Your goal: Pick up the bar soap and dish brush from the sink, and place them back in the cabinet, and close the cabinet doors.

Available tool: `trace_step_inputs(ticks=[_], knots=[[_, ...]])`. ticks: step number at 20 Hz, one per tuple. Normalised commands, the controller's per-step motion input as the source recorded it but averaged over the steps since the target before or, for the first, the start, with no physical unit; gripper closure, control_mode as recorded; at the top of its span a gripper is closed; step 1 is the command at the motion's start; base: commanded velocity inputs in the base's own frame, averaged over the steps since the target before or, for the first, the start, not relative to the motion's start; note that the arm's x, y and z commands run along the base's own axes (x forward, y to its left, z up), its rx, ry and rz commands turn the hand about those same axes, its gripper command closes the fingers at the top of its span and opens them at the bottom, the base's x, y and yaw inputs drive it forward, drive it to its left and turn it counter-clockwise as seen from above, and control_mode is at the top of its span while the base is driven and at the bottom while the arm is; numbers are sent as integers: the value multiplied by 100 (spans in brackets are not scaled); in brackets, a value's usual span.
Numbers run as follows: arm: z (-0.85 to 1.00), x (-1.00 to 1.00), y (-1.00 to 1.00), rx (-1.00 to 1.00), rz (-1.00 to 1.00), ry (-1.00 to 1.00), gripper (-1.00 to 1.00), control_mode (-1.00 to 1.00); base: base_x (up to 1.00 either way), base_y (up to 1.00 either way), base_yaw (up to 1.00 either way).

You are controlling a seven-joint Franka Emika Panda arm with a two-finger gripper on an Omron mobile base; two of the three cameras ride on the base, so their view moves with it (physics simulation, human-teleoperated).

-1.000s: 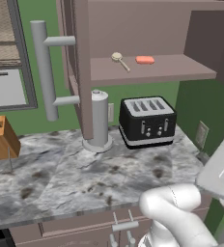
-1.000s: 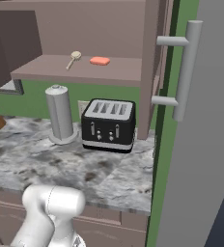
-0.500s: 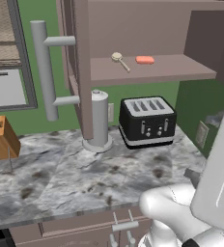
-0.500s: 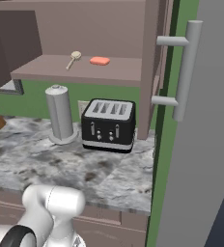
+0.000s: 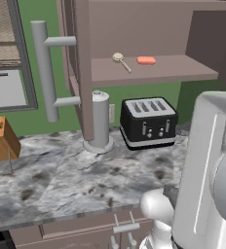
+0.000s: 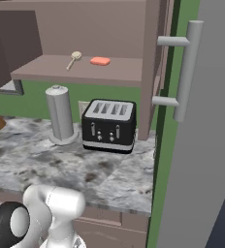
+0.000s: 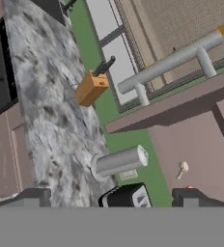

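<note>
The bar soap [image 5: 145,60] [image 6: 100,61] and the dish brush [image 5: 121,61] [image 6: 74,59] lie side by side on the inner shelf of the cabinet [image 5: 154,73] [image 6: 80,72]. Both cabinet doors stand open, seen edge-on: the left one [image 5: 83,73] with its grey bar handle [image 5: 44,68], the right one [image 6: 151,68] with its handle [image 6: 184,72]. My gripper [image 7: 113,198] is open and holds nothing. It sits high in front of the counter and looks down across it, with the brush [image 7: 182,169] on the shelf near the edge of its view. A dark patch [image 7: 53,7] at the far end of the counter may be the sink.
A black toaster [image 5: 148,121] [image 6: 108,125] and a grey cylindrical canister [image 5: 100,121] [image 6: 60,114] stand on the marbled counter [image 5: 61,180] under the cabinet. A wooden knife block [image 5: 0,138] [image 7: 91,88] is at the left. A tall grey panel [image 6: 201,155] rises at the right.
My arm's white upper link has swung up into the right side of the left base view. Soap, brush and doors have not moved, and the gripper stays open.
</note>
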Motion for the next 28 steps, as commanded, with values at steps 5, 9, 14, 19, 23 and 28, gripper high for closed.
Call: trace_step_inputs(ticks=[5,9,14,19,23,28], knots=[[0,4,43,-14,4,-6,-100,-100,0,0,0],[0,10,46,-14,5,-7,-100,-100,0,0,0],[0,23,39,-14,3,-7,-100,-100,0,0,0],[0,44,17,-13,1,-6,-100,-100,0,0,0],[0,47,6,-11,0,-6,-100,-100,0,0,0],[-3,44,2,-11,0,-7,-100,-100,0,0,0]])
